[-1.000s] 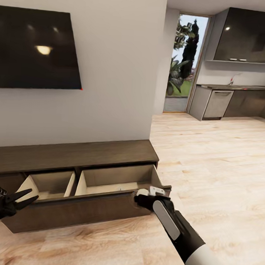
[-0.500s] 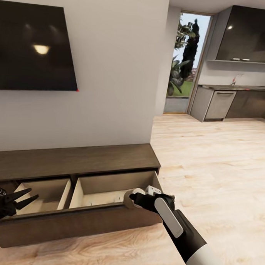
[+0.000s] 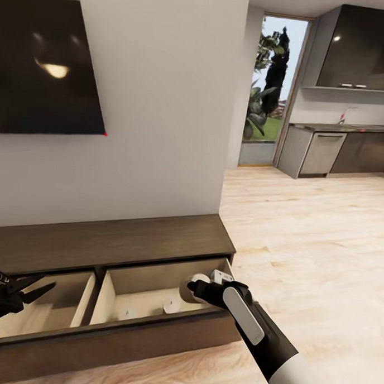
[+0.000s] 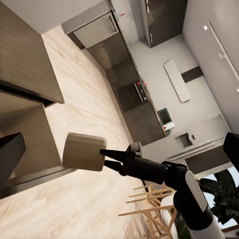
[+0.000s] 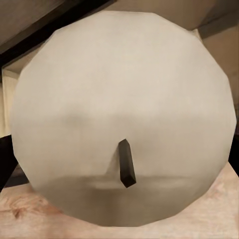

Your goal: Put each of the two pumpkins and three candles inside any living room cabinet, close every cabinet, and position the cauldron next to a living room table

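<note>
The long dark-brown cabinet [image 3: 111, 241] stands against the wall with its wide drawer [image 3: 124, 340] pulled out, pale inside. My right gripper [image 3: 194, 295] is shut on a squat taupe candle [image 3: 198, 279] above the drawer's right compartment. That candle's pale top and dark wick [image 5: 124, 99] face the right wrist camera, and the left wrist view shows the candle [image 4: 83, 152] side-on in the right gripper's fingers [image 4: 107, 157]. Two small pale round candles [image 3: 171, 307] sit on the floor of that compartment. My left gripper [image 3: 45, 281] hangs open over the drawer's left compartment, holding nothing.
A large dark TV [image 3: 46, 68] hangs on the wall above the cabinet. To the right, pale wood floor [image 3: 313, 231] runs to a kitchen with grey units [image 3: 322, 153] and a glazed doorway [image 3: 269, 89].
The head view has shifted, so more of the drawer's inside shows, including the two candles. My right gripper with its candle has edged left over the drawer. The left gripper has barely moved.
</note>
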